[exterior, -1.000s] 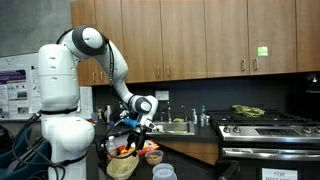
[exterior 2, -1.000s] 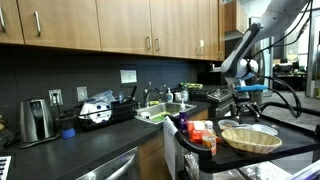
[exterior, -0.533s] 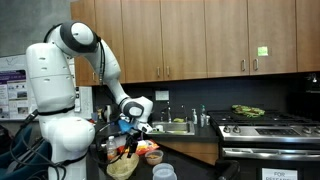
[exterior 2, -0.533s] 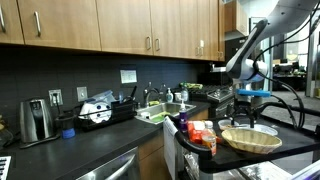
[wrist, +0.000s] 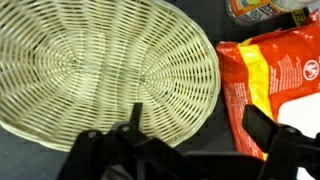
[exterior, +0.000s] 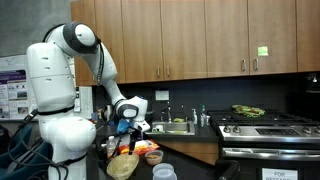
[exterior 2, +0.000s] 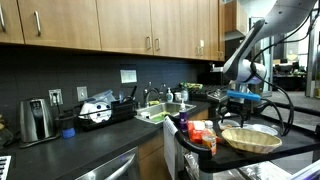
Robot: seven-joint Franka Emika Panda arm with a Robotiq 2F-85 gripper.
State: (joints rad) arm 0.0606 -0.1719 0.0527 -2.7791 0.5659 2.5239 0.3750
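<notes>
While the end effector [wrist: 192, 112] hangs with its fingers spread wide and nothing between them, the wicker basket [wrist: 110, 75] lies just below it on the dark desk [wrist: 12, 165].
In the wrist view the basket fills the left and centre of the frame. An orange snack bag [wrist: 270, 85] lies at the right, just beside the basket's rim. One finger stands over the basket's edge and the other over the bag. I judge that a straight descent could tip the light basket or crush the bag, because neither is centred between the fingers. Only the wrist view shows this offset. In an exterior view the end effector [exterior 2: 243, 100] is seen clearly above the basket [exterior 2: 250, 138], which the wrist view cannot tell.
</notes>
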